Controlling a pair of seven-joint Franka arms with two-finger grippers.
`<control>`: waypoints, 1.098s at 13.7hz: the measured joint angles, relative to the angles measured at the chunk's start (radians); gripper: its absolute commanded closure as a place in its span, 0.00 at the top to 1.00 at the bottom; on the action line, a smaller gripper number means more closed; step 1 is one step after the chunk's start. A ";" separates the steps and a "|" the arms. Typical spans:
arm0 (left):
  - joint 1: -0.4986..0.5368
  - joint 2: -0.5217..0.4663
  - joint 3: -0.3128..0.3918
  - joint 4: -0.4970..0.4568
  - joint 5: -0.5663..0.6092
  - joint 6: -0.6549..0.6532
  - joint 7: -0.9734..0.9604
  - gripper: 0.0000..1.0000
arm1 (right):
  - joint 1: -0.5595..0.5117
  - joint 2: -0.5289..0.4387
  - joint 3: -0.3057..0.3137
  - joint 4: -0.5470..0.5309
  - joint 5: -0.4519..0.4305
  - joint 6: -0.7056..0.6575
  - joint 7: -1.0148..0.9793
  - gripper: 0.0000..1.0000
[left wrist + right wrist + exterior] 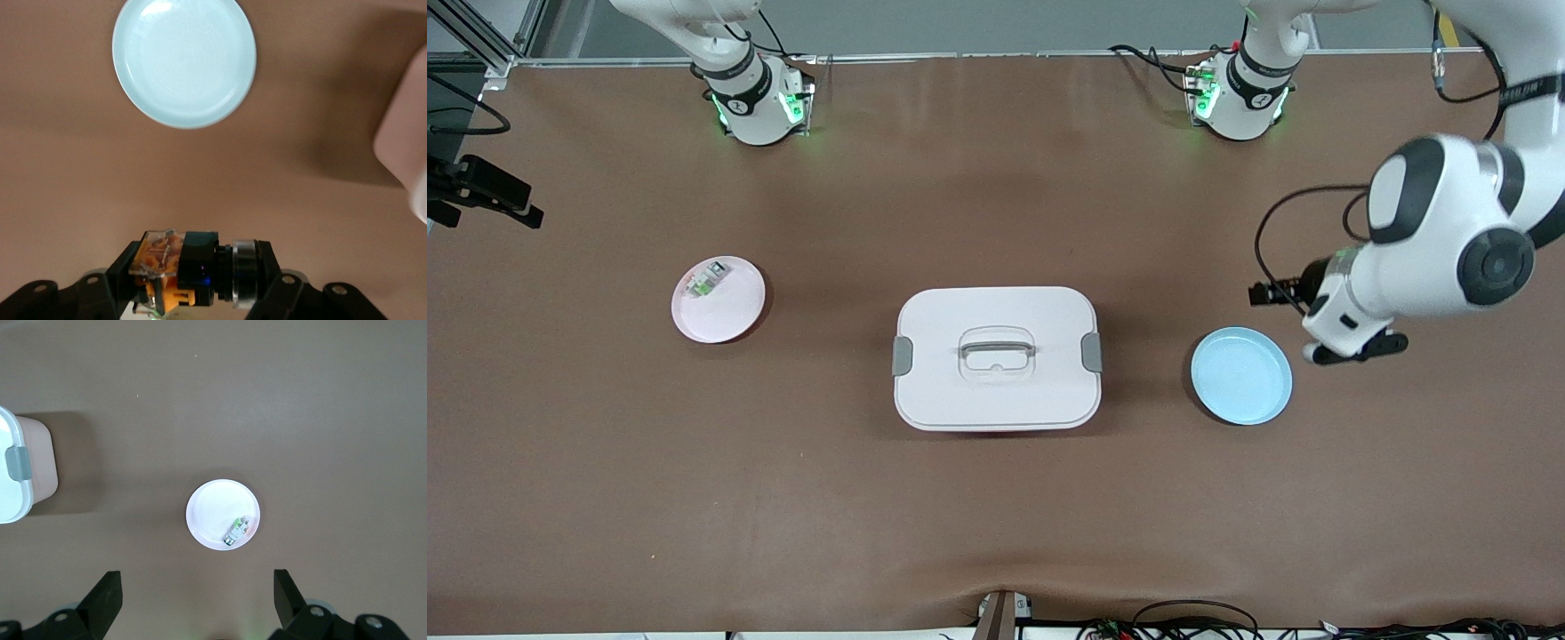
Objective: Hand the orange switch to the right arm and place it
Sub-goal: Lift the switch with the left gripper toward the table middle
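You can see the orange switch (193, 270): a small black body with an orange block, a clear cover and a silver ring. The left gripper (193, 293) holds it tight between its fingers, up in the air beside the blue plate (1241, 375). The right gripper (197, 600) waits high above the pink plate (223, 514), fingers wide apart.

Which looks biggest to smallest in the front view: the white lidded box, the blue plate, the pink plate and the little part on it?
1. White lidded box.
2. Blue plate and pink plate: these look about the same size, so no ranking between them.
3. Small white-and-green part on the pink plate, by far the smallest.
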 measured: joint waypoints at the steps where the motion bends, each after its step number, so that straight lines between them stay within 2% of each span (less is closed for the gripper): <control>1: -0.001 -0.036 -0.033 0.012 -0.013 -0.040 -0.049 0.20 | 0.000 0.000 0.000 0.000 0.000 0.000 0.003 1.00; 4: -0.005 -0.078 -0.127 0.095 -0.088 -0.125 -0.217 0.20 | 0.000 -0.002 0.002 0.000 0.000 0.001 0.034 1.00; 9: -0.010 -0.074 -0.240 0.218 -0.289 -0.133 -0.530 0.20 | 0.000 -0.004 0.003 0.001 0.000 0.004 0.039 1.00; 12: -0.013 -0.072 -0.252 0.241 -0.447 -0.103 -0.678 0.20 | 0.000 -0.004 0.003 0.001 0.000 0.022 0.039 1.00; 15: -0.024 -0.062 -0.252 0.245 -0.543 0.000 -0.817 0.20 | -0.001 -0.003 0.000 0.000 0.001 0.022 0.021 1.00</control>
